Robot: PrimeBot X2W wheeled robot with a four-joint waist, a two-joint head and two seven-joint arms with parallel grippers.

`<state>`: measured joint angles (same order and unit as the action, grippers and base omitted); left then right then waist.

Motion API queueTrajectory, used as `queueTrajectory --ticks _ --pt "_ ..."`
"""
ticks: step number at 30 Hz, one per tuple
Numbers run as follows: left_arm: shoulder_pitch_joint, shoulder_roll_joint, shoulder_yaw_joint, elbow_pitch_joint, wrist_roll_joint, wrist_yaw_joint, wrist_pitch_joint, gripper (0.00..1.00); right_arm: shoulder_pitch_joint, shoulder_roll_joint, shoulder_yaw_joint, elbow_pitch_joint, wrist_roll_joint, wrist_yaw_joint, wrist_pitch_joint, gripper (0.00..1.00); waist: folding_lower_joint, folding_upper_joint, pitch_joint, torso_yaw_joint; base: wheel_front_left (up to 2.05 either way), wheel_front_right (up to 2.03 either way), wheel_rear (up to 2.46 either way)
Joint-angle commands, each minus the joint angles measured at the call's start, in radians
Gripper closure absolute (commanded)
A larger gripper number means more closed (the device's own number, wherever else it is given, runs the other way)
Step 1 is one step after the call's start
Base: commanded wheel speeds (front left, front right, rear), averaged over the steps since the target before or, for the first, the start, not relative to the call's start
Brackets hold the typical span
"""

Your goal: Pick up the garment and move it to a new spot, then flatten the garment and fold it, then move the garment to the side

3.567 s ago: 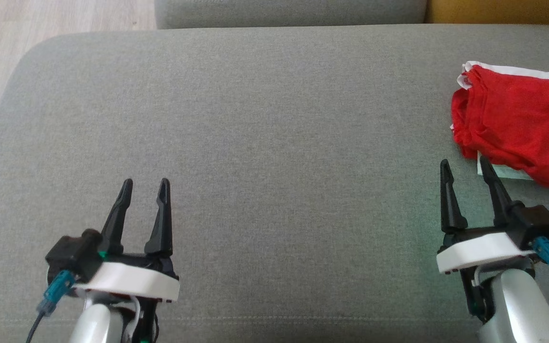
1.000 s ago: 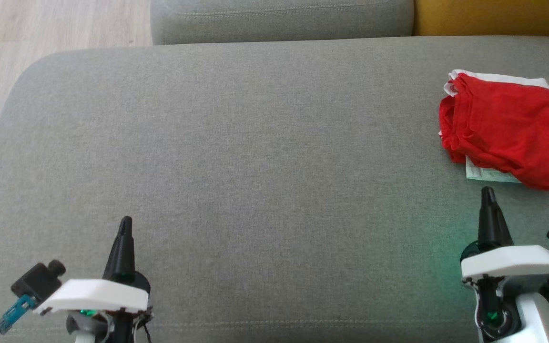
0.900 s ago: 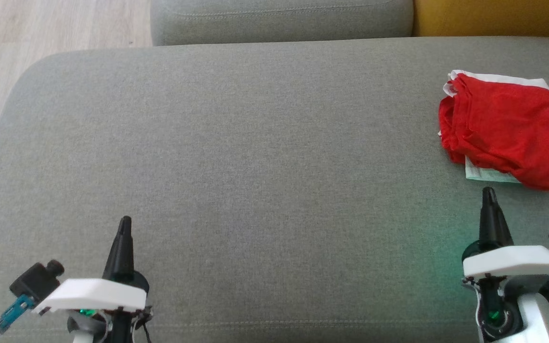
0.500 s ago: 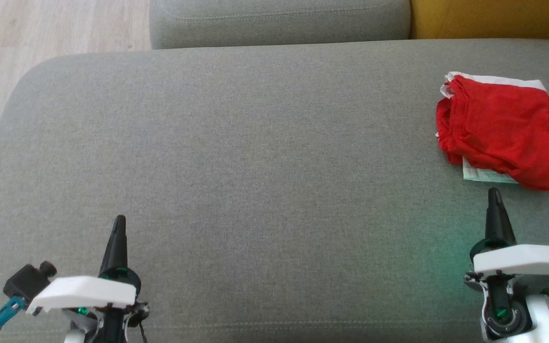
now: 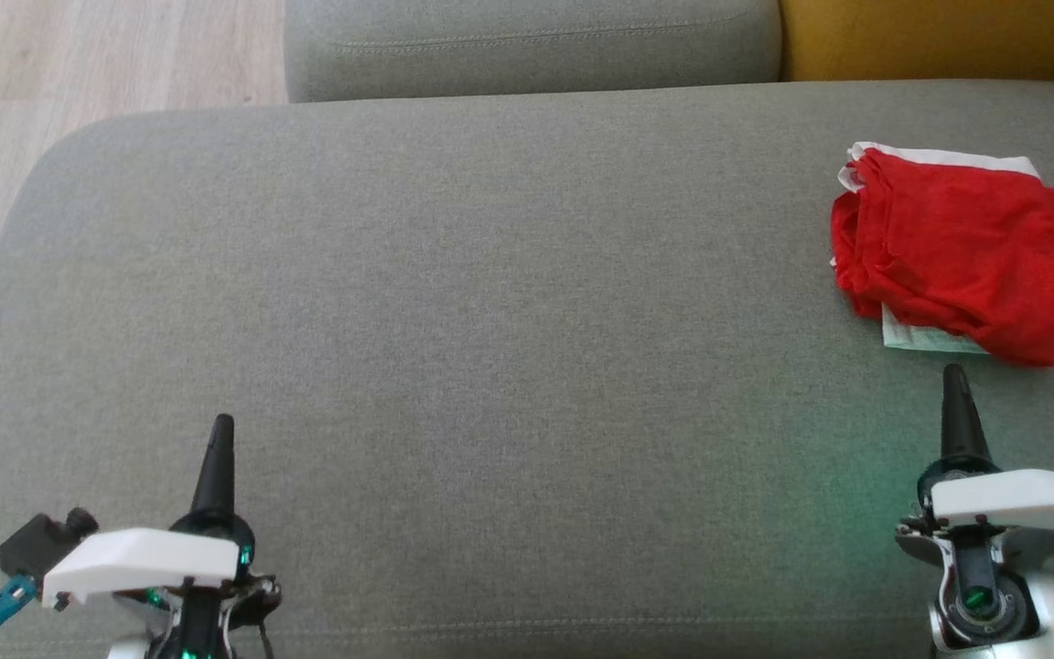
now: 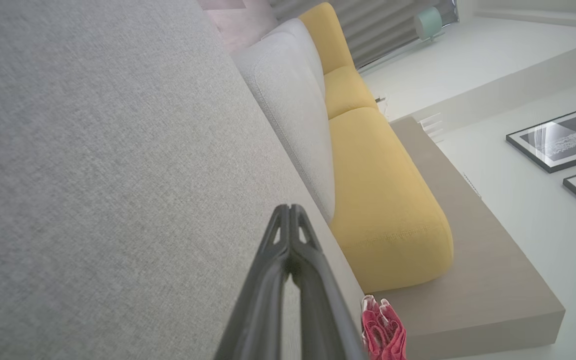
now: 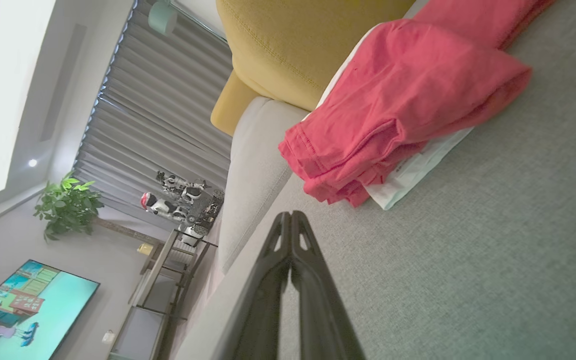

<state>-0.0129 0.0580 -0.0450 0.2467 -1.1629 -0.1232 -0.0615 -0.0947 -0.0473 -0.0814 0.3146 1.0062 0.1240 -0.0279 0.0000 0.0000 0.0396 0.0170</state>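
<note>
The garment (image 5: 962,247) is red with a white band, folded into a compact stack at the far right of the grey sofa seat (image 5: 490,302); a pale paper-like sheet pokes out under its near edge. The right wrist view shows the garment (image 7: 398,110) close ahead. In the left wrist view a sliver of the garment (image 6: 383,330) appears at the bottom. My right gripper (image 5: 953,377) is shut and empty, a short way in front of the stack. My left gripper (image 5: 221,426) is shut and empty at the lower left, far from it.
A grey back cushion (image 5: 527,41) and a yellow cushion (image 5: 930,37) line the far edge of the seat. Wooden floor (image 5: 79,64) lies beyond the seat's rounded left corner. A wide stretch of bare seat fabric separates the two grippers.
Both grippers went from open to shut since the oldest frame. Over the last second the head view has drifted, and both arms sit slightly lower and further apart in it. The garment lies as before.
</note>
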Motion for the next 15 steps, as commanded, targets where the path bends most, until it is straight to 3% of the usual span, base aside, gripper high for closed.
queueTrajectory --ticks 1,15 --pt "-0.057 0.018 0.032 -0.028 -0.022 -0.005 0.005 1.0 -0.024 -0.003 0.007 -0.041 0.028 0.004 0.007 1.0 0.0 0.0 -0.001 0.0 0.0 0.0 0.0" --pt "-0.067 0.02 0.058 -0.021 -0.16 -0.006 0.046 1.0 -0.02 -0.003 -0.005 -0.049 0.201 0.005 0.047 1.0 0.0 0.0 -0.011 -0.005 0.0 0.0 0.0"
